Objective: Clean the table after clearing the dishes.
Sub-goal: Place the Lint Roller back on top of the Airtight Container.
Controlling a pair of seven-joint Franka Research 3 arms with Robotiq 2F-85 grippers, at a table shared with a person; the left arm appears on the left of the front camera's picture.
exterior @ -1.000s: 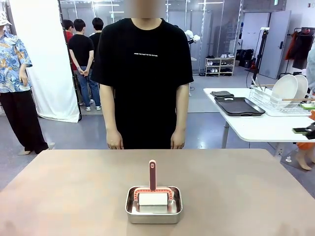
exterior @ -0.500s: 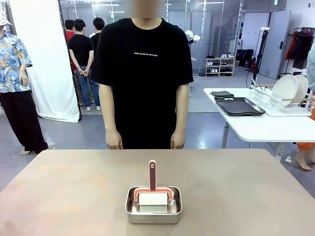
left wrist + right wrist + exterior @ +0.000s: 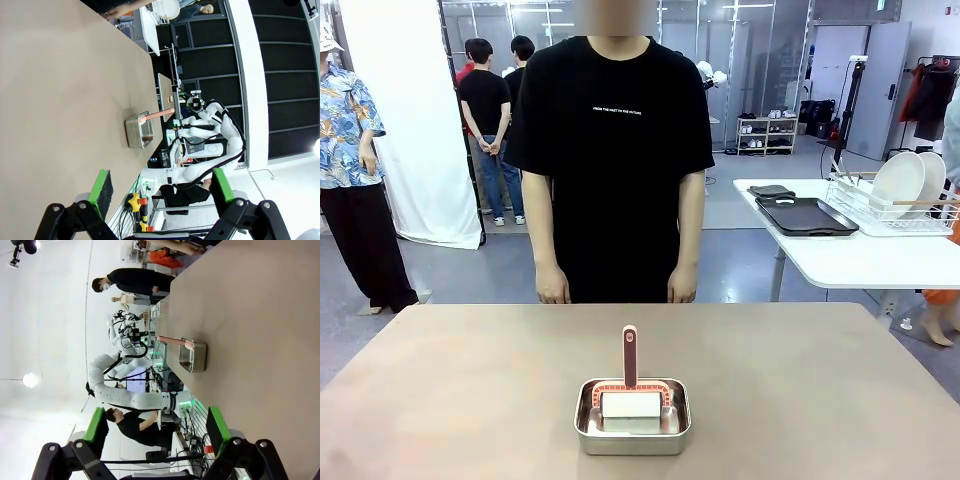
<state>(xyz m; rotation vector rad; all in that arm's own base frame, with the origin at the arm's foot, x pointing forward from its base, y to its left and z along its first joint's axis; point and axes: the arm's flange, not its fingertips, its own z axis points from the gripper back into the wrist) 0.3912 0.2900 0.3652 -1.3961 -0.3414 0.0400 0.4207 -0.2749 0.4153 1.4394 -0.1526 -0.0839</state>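
Ahead of both pincers, well apart from either, a shiny steel rectangular pan sits on the large matte taupe-brown table, near the robot's edge and about midway across. In it lies a cleaning tool with a white block-shaped head in a salmon-pink frame, its pink handle rising upright out of the pan. In the left wrist view the left pincer hangs off the table's edge with its green-padded fingers standing wide apart and nothing between them; the pan lies beyond its fingertips. The right pincer is likewise spread wide and empty, the pan farther along the tabletop from it.

The tool looks light, a plastic frame with a soft-looking white head. The handle seems stiff and narrow, and is the natural place to take hold: pinched across its flat sides, above the pan rim, so the fingers clear the steel walls. Smooth plastic may slip under a light grip. The pan is thin metal and would likely slide if the tool drags on it while being lifted.

By count: one pan, one cleaning tool, two pincers, one person in a black T-shirt standing at the far side with both hands down. The white plates stand in a wire rack on a smaller white table, at least two of them, beside dark trays, so the dishes appear already cleared.
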